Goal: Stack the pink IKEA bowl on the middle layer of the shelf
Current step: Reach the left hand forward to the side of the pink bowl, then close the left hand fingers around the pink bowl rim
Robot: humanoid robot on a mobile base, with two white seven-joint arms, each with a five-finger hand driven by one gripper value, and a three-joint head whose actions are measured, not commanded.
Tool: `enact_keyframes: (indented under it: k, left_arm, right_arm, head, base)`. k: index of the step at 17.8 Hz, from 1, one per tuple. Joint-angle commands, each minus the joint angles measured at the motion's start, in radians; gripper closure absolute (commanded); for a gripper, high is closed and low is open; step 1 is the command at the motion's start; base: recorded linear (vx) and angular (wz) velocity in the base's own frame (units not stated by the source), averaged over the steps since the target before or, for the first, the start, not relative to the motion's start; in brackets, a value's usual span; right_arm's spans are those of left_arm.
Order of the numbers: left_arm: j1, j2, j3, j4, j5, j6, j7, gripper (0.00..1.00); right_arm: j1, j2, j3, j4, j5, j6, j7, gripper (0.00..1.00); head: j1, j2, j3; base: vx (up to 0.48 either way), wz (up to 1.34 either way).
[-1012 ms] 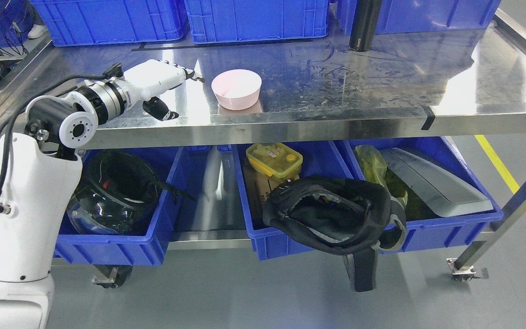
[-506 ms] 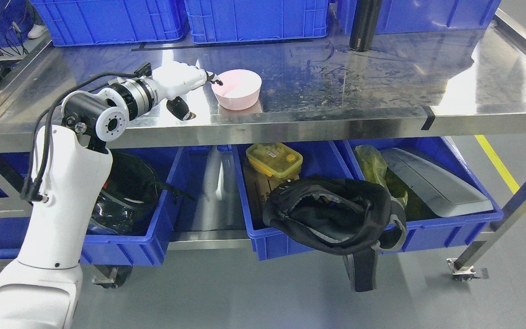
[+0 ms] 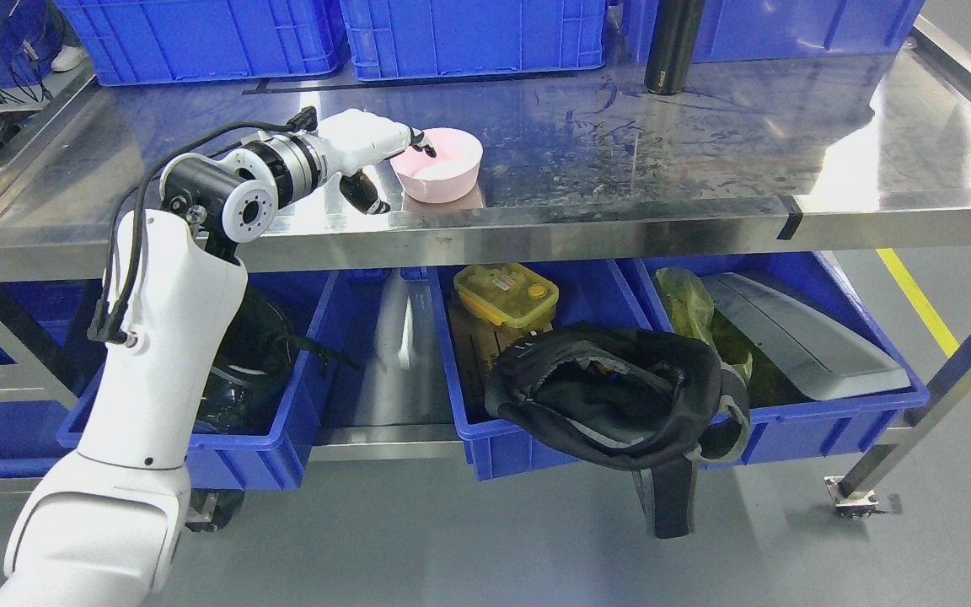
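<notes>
Brightness: bright, even overhead light.
Glare: white patches on the steel shelf (image 3: 705,160) at upper left and far right.
Shadows: dark beneath the shelf, lower bins dim.
Focus: sharp throughout, no blur.
</notes>
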Motion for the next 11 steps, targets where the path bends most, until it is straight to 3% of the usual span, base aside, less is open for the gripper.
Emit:
enact_keyframes:
  k: [1, 11]
  left_arm:
    - [-0.033, -0.097, -0.017, 0.153, -0.030, -0.002, 0.000, 0.31]
    - [-0.055, -0.101, -0.021, 0.232, -0.080, -0.001, 0.002, 0.31]
  right_arm:
    - [0.023, -0.017, 0.000, -0.017, 0.000, 0.000, 0.001, 0.00]
    - [0.023, -0.017, 0.000, -0.017, 0.000, 0.000, 0.001, 0.00]
  head:
    - [0.0000, 0.000, 0.000]
    - [0.0000, 0.000, 0.000]
  base:
    - [0.000, 0.00]
    - [0.000, 0.00]
